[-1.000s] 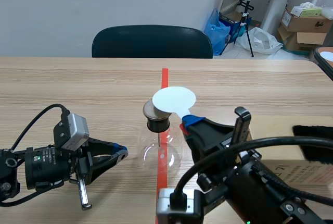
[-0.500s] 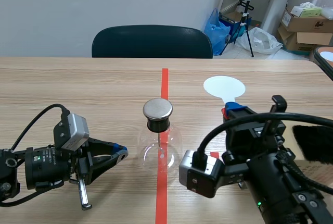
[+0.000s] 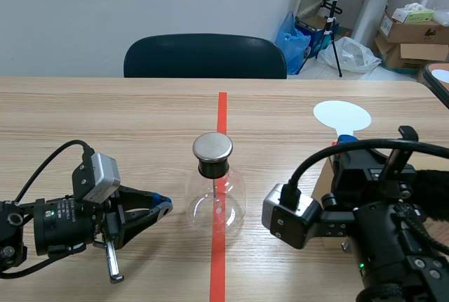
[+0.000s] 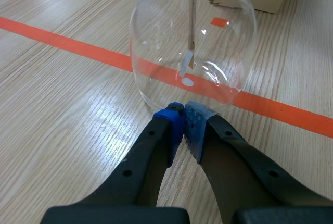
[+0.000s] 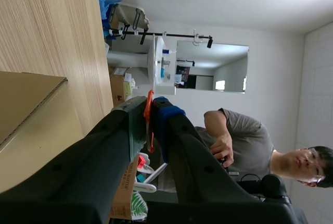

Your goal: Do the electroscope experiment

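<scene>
Round glass flask, left end effector closed empty, right end effector pinching flat white disc

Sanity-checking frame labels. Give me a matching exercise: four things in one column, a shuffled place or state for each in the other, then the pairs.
1 flask
2 white disc
3 left gripper
4 chair

A held in the right gripper
B beyond the table
C on the tape line
D shut, empty, next to the flask

Pairs: 1-C, 2-A, 3-D, 4-B
</scene>
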`<state>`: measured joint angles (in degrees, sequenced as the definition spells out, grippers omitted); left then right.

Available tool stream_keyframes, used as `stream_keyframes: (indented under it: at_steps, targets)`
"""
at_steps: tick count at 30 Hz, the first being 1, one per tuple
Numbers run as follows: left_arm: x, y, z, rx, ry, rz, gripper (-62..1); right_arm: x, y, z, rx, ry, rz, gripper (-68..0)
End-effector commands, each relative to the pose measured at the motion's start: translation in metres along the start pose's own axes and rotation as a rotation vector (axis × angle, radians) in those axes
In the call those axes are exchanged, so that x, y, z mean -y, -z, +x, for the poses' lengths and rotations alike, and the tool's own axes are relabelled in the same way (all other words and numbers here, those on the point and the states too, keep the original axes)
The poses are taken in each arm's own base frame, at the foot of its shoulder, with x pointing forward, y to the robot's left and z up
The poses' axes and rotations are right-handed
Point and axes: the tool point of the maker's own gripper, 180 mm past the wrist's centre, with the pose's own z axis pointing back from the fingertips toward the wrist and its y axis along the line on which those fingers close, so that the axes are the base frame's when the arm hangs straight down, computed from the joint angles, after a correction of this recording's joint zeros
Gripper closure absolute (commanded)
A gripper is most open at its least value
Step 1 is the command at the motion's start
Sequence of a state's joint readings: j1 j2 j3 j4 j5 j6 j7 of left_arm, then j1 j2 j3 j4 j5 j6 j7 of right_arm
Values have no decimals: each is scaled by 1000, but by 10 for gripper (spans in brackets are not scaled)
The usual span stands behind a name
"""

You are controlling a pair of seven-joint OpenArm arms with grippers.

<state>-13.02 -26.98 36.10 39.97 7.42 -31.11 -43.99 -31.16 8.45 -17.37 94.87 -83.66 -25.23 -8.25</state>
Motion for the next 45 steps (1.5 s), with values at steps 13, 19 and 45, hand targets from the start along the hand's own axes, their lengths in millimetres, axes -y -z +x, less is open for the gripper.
stream_keyframes:
  at_steps: [13,19,45]
  targets:
    - [-2,3,10,40,3,5,-36,5,1,18,118,-12,-21,-17]
    - [-2,3,10,40,3,5,-36,4,-4,44,265,-14,-20,-17]
    - [-2,3,10,40,3,5,-36,3,-40,113,698,-18,-17,-17]
